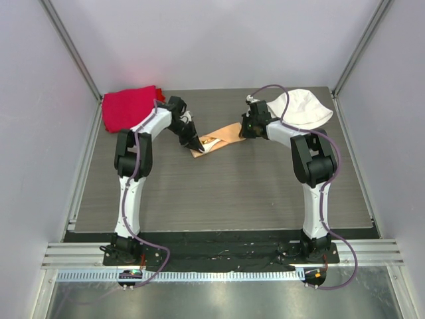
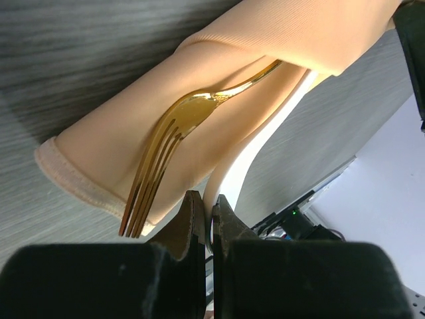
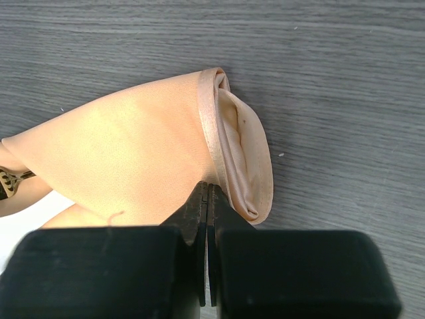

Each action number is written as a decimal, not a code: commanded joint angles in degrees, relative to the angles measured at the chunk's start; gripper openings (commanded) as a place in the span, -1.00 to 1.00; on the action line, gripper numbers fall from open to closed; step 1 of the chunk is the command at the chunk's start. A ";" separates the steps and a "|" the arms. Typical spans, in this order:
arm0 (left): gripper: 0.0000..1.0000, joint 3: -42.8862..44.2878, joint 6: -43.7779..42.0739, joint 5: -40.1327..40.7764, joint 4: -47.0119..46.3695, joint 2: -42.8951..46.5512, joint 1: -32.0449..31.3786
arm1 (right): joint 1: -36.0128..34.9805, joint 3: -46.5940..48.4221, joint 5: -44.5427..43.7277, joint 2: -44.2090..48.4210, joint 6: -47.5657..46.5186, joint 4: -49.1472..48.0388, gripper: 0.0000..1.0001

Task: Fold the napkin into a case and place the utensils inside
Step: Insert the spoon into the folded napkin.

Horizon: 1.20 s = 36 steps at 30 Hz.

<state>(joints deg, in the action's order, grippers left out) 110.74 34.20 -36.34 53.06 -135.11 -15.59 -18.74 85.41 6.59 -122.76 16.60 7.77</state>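
Note:
The peach satin napkin [image 1: 226, 135] lies folded into a loose case mid-table. Inside its fold rests a gold fork [image 2: 172, 126], tines pointing out of the near end. My left gripper [image 2: 207, 199] is shut on the end of a thin white utensil [image 2: 259, 149], which curves along the cloth's edge into the napkin [image 2: 119, 133]. My right gripper [image 3: 208, 188] is shut on the hemmed edge of the napkin [image 3: 119, 146] at the opposite end, holding that layer up. From above, the left gripper [image 1: 196, 144] and right gripper [image 1: 244, 133] sit at the case's two ends.
A thick red cloth [image 1: 129, 106] lies at the back left corner of the grey mat. A white cloth lies at the back right, just behind the right arm. Metal rails border the mat at left and right.

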 commanded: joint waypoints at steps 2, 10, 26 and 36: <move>-0.99 5.88 1.23 -2.07 0.55 -1.82 -0.93 | -0.07 1.69 -0.44 -0.64 -0.69 -0.21 -0.98; -1.00 11.25 -2.37 -0.06 5.03 -5.95 -1.46 | -0.06 1.87 -0.96 -0.90 -1.13 0.49 -0.98; -0.99 20.13 -8.35 1.71 9.17 -11.23 -1.54 | 0.02 2.13 -1.58 -0.82 -1.66 0.93 -0.98; -0.99 21.80 -7.65 2.41 7.94 -12.37 -2.69 | -0.07 2.13 -1.40 -0.55 -1.83 1.11 -0.98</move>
<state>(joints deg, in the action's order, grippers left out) 130.78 26.48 -35.83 61.17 -146.91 -17.32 -18.72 85.93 6.09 -123.09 16.12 8.05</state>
